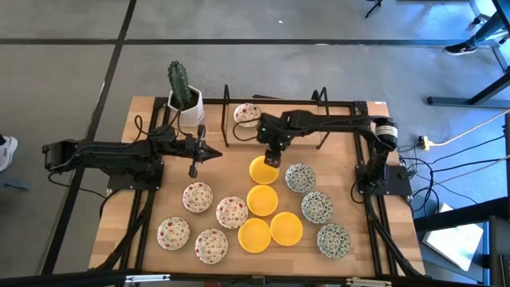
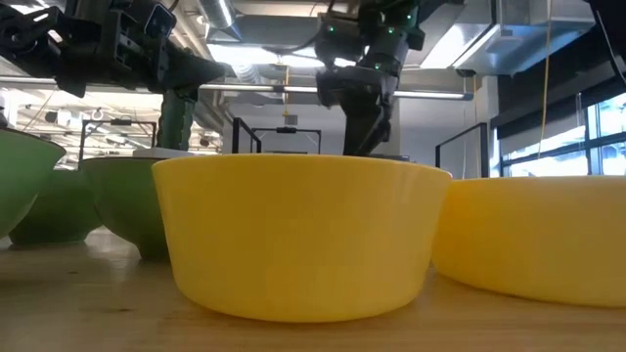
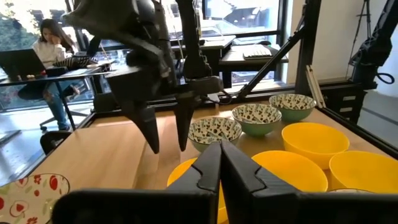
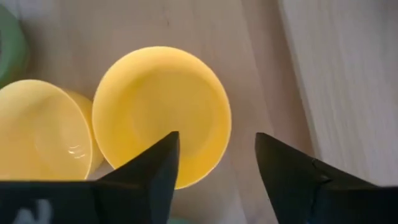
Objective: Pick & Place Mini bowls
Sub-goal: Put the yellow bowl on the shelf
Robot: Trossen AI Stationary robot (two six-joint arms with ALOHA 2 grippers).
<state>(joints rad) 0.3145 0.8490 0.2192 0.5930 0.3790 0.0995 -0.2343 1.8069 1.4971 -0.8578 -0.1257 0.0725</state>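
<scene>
A: What am I looking at in the overhead panel?

B: I am viewing the right gripper [image 1: 272, 159] hanging over the far yellow bowl [image 1: 263, 170], its jaws standing apart with the bowl's rim showing between them in the right wrist panel [image 4: 163, 115]. The bowl is sitting on the wooden table [image 1: 358, 175], free of the fingers [image 4: 149, 174].

A: And the other bowls?

B: I am counting three more yellow bowls [image 1: 262, 199] running toward the near edge. Three green-patterned bowls [image 1: 316, 206] are lining up on the right, and four red-speckled bowls [image 1: 198, 196] are lying on the left. One more red-speckled bowl [image 1: 246, 113] is resting by the far rail, near the cactus pot [image 1: 185, 104].

A: Where is the left arm?

B: I am seeing the left gripper [image 1: 194, 169] waiting above the table's left side, its jaws pressed together on nothing, as the left wrist panel [image 3: 221, 163] shows. A person [image 3: 53, 56] is sitting at a desk in the room beyond.
</scene>
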